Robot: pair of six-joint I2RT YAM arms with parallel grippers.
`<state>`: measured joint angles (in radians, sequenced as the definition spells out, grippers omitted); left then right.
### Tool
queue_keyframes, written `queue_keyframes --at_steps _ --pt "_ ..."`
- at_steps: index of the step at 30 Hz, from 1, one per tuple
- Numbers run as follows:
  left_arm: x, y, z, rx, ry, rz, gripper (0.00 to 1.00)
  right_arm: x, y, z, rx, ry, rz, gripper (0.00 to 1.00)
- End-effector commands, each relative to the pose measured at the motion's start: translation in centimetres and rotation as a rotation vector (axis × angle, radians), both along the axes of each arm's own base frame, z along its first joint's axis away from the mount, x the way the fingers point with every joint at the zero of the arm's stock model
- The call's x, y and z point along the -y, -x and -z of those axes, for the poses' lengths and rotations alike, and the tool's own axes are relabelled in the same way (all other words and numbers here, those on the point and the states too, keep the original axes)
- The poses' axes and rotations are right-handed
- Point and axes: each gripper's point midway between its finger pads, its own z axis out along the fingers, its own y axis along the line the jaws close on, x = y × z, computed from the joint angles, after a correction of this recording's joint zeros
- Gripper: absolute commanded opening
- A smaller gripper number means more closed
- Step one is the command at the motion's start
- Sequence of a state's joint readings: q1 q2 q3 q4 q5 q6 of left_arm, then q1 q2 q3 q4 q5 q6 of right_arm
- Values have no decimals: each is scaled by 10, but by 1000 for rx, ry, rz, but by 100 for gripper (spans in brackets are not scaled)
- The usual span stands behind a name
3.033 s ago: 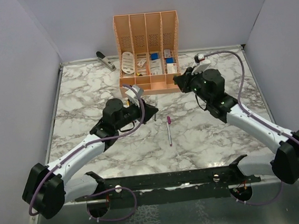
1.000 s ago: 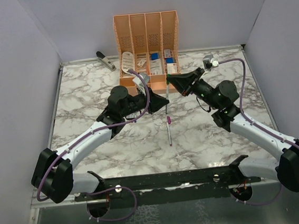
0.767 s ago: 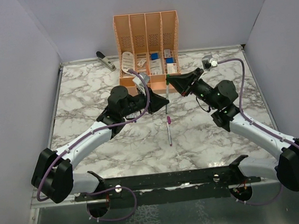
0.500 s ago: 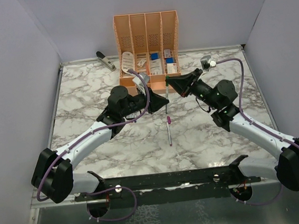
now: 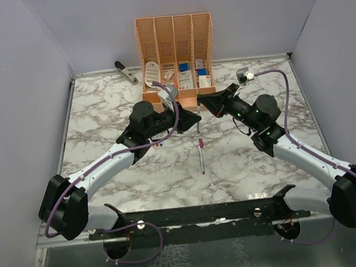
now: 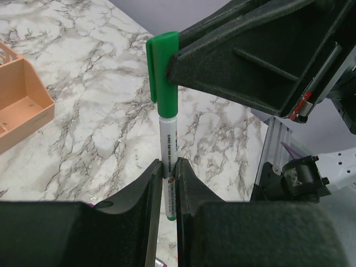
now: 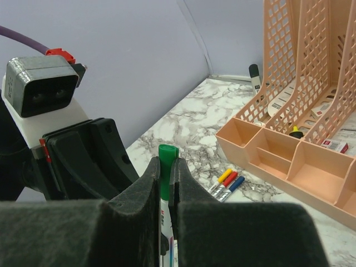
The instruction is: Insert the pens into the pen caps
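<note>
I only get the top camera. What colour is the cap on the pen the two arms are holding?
Observer: Green. The left wrist camera shows a green cap clamped in the right jaws.
Child: Is the pen inside it?
Observer: Its top end is. The pen stands upright below the cap, pinched by the left jaws.
Child: I only see a purple pen lying down. Any others?
Observer: Yes. The right wrist camera shows three capped pens, yellow, red and blue, lying side by side on the table beside the orange organiser.
</note>
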<state>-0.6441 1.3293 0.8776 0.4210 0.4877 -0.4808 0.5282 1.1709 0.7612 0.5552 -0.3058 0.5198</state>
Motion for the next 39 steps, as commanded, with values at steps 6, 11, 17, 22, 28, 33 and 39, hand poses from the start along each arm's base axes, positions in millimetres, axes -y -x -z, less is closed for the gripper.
queue_keyframes --at_steps 6,11,17,22,28,33,39 --pt "-8 -26 -55 122 128 -115 0 -5 1 38 -110 70 -38 2" --pt "-15 -35 -76 165 204 -160 0 -10 2 57 -170 112 -64 2" --pt "-18 -42 -96 200 255 -174 0 -13 7 76 -225 158 -100 2" --pt "-16 -46 -110 232 289 -171 0 -11 10 95 -281 187 -95 2" --pt "-17 -51 -121 255 305 -174 0 -16 18 114 -333 219 -116 1" --pt "-23 -53 -125 271 308 -197 0 -17 21 120 -348 233 -113 1" --pt "-23 -48 -111 233 293 -168 0 -18 14 108 -322 199 -92 2"
